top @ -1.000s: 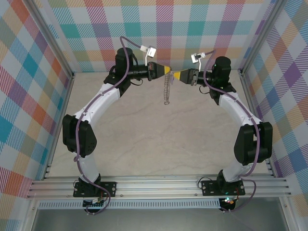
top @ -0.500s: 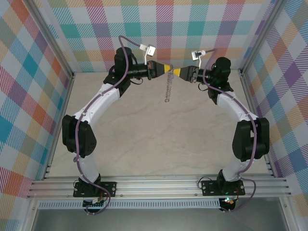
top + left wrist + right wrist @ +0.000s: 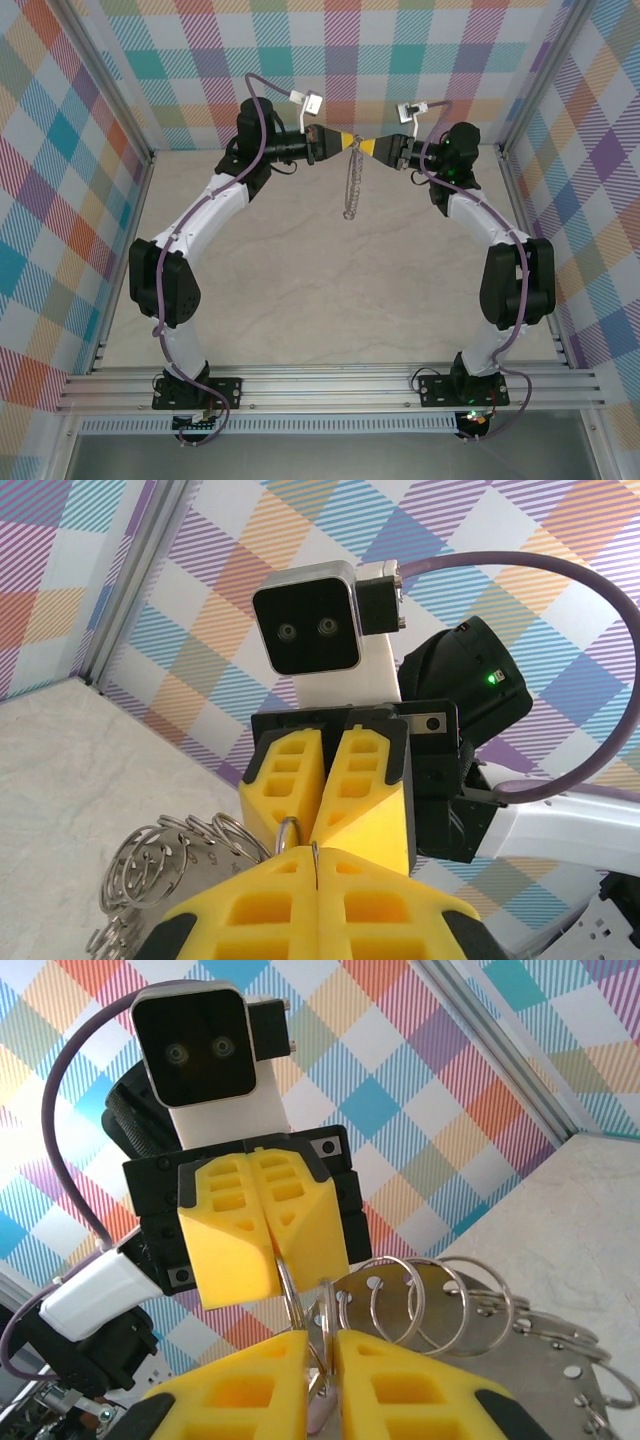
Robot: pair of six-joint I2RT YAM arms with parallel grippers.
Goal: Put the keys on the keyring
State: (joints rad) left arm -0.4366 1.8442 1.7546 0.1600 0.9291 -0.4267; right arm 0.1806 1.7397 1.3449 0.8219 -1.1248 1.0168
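Top external: left jaws, right jaws both clamped on hanging keyring (image 3: pixel 349 185).

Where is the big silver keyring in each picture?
Top view: the keyring hangs in the upper middle, above the table.
Left wrist view: the keyring shows its loops at the bottom left.
Right wrist view: the keyring spreads its loops across the lower right.
Shared landmark: the checked wall stands in the background of all three views.
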